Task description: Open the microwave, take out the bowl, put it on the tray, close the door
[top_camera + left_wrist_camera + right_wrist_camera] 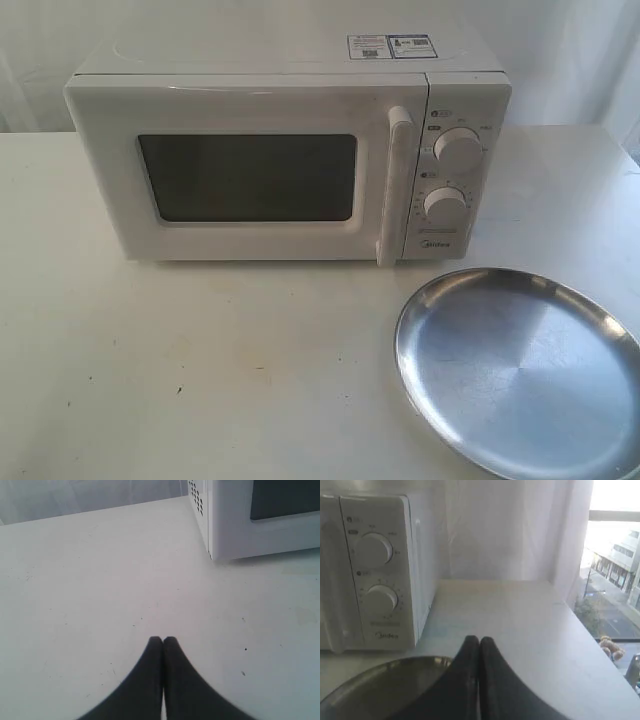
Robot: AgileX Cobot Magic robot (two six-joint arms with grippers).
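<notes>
Left hand (163, 640) and right hand (479, 639) each closed, empty; microwave (280, 150) lettering (386, 635) reads Midea.

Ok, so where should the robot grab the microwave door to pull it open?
Best the vertical bar handle on the door's right edge, beside the knobs. It stands out from the door face, so fingers can close around it from the front. Being on the right, it suggests the door swings left. The left gripper and right gripper are both shut, so one must open first.
</notes>
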